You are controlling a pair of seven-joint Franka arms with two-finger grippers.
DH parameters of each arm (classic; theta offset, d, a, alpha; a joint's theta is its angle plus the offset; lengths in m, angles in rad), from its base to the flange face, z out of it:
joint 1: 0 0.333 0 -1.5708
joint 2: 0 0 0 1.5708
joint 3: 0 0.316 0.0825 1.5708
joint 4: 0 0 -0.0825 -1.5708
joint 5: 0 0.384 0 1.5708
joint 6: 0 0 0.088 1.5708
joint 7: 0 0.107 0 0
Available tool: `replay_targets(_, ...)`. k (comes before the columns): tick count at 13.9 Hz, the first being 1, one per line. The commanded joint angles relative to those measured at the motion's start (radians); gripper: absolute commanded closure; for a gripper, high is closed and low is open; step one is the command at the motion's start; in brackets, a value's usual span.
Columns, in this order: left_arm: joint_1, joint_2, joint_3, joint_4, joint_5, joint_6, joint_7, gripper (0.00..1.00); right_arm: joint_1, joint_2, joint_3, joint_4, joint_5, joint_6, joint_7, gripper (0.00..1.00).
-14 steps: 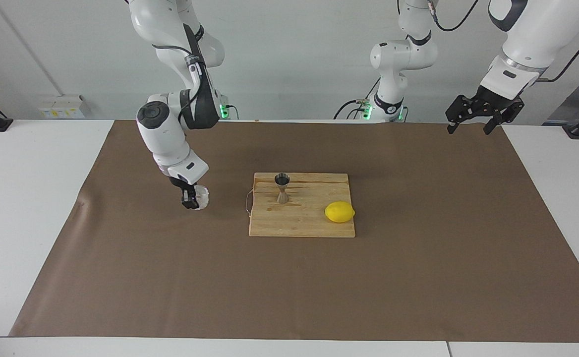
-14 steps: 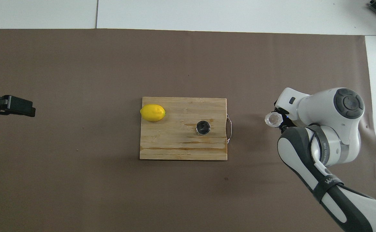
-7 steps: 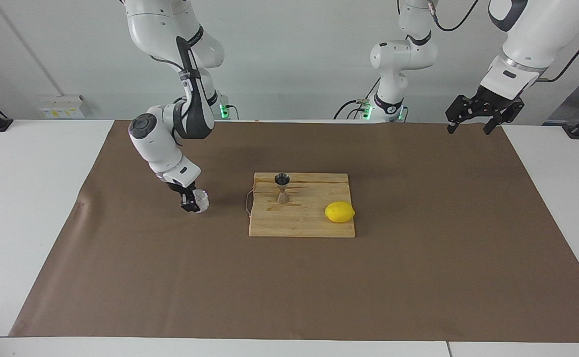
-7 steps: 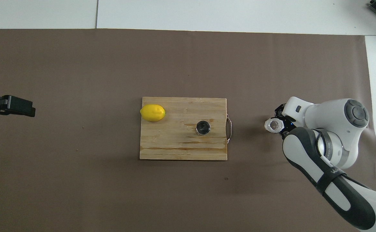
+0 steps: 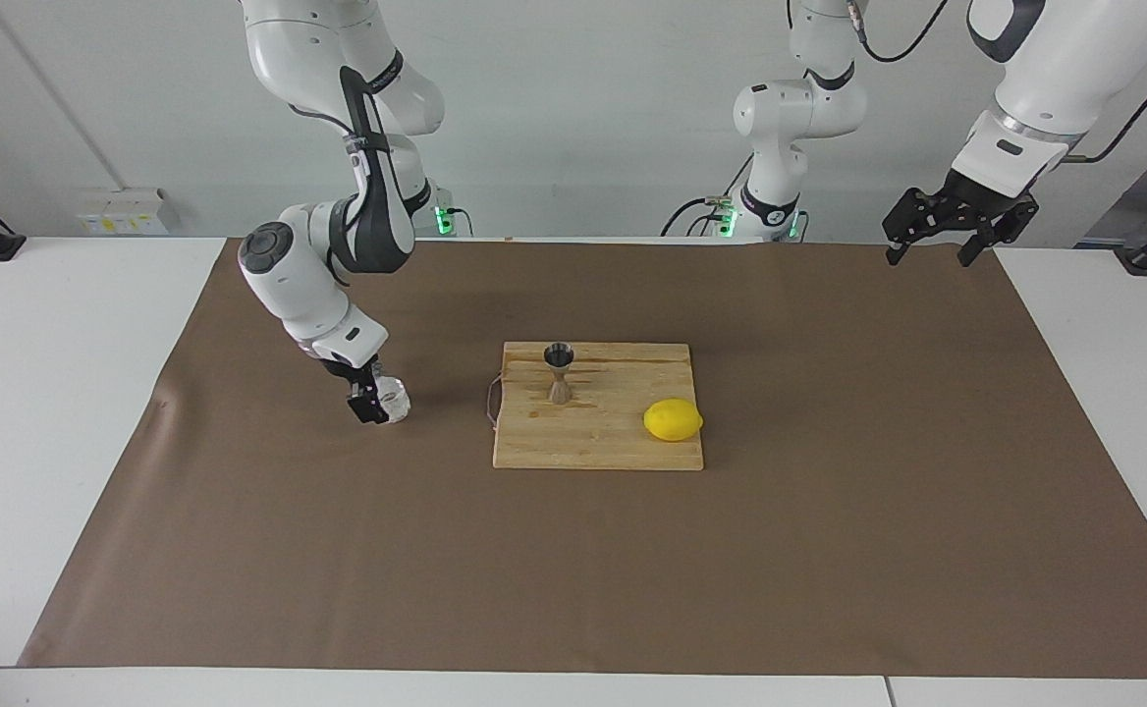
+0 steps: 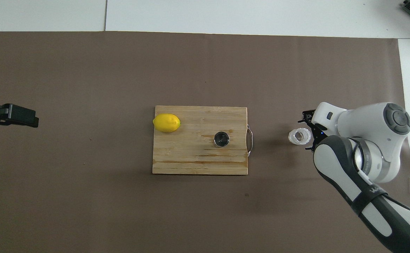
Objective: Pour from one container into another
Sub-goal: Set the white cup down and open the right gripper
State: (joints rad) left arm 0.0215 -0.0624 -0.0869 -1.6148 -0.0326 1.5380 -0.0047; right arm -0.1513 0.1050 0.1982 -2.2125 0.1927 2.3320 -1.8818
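Note:
The small clear glass cup (image 5: 395,403) (image 6: 299,136) stands upright on the brown paper, toward the right arm's end of the table. My right gripper (image 5: 373,405) (image 6: 308,132) is low beside it, open and not gripping it. The silver hourglass jigger (image 5: 559,373) (image 6: 221,139) stands upright on the wooden cutting board (image 5: 613,450) (image 6: 191,165), at the board's end nearer the cup. My left gripper (image 5: 935,245) (image 6: 13,116) waits raised and open over the left arm's end of the paper.
A yellow lemon (image 5: 673,420) (image 6: 166,123) lies on the board's end toward the left arm. A wire handle (image 6: 250,140) sticks out of the board toward the cup. Brown paper (image 5: 829,550) covers most of the white table.
My right gripper has opened and let go of the glass cup, which now stands on the paper. The right arm has drawn back slightly toward its own end. The left arm has not moved.

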Motion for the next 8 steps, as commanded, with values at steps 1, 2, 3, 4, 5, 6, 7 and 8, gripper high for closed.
replay_targets(1, 0.017, -0.016, -0.008, -0.01, -0.015, -0.01, 0.011, 0.0, -0.017, -0.131, 0.001, 0.014, -0.007, -0.136, 0.143, 0.0)
replay_targets(2, 0.017, -0.016, -0.008, -0.01, -0.015, -0.01, 0.011, 0.0, -0.022, -0.161, -0.002, 0.017, -0.031, -0.169, 0.239, 0.0)
replay_targets(3, 0.017, -0.016, -0.008, -0.01, -0.015, -0.01, 0.011, 0.0, -0.037, -0.183, -0.002, 0.037, -0.057, -0.202, 0.333, 0.0)
replay_targets(4, 0.017, -0.016, -0.008, -0.01, -0.015, -0.01, 0.011, 0.0, -0.036, -0.191, 0.0, 0.068, -0.093, -0.244, 0.439, 0.0)
replay_targets(5, 0.017, -0.016, -0.008, -0.01, -0.015, -0.01, 0.011, 0.0, -0.036, -0.191, 0.001, 0.104, -0.145, -0.285, 0.557, 0.0)
replay_targets(6, 0.017, -0.016, -0.008, -0.01, -0.015, -0.01, 0.011, 0.0, -0.036, -0.189, 0.004, 0.141, -0.185, -0.325, 0.69, 0.0)
replay_targets(7, 0.017, -0.016, -0.008, -0.01, -0.015, -0.01, 0.011, 0.0, -0.036, -0.183, 0.006, 0.181, -0.208, -0.363, 0.808, 0.0)
replay_targets(8, 0.017, -0.016, -0.008, -0.01, -0.015, -0.01, 0.011, 0.0, -0.036, -0.177, 0.007, 0.209, -0.214, -0.381, 0.901, 0.0)
